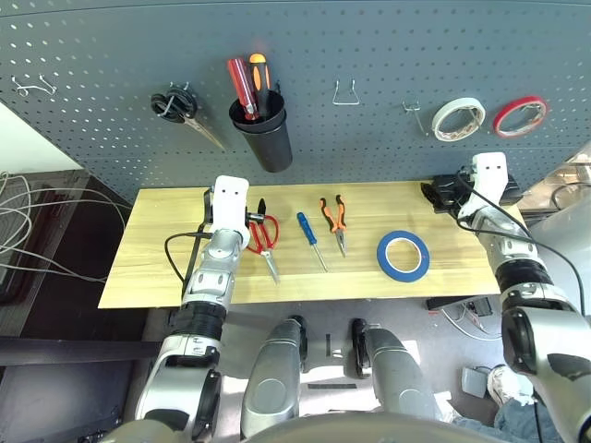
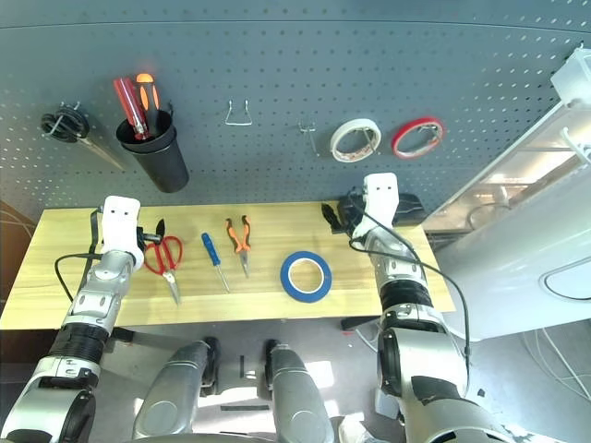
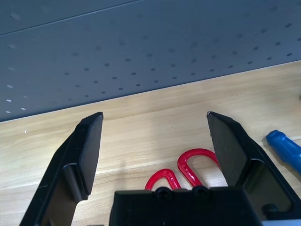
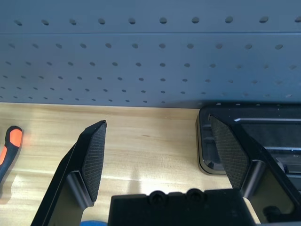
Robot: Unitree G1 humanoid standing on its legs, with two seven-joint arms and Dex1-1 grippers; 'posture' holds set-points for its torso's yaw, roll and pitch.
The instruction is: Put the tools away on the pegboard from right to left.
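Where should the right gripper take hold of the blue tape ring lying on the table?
The blue tape ring lies flat with its hole up. Probably best: the open right gripper comes from above, one finger in the hole, one outside, pinching the near-right wall.

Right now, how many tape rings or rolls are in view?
3. The blue tape ring lies flat on the table, right of the pliers. The white roll and the red roll hang side by side on the pegboard at upper right.
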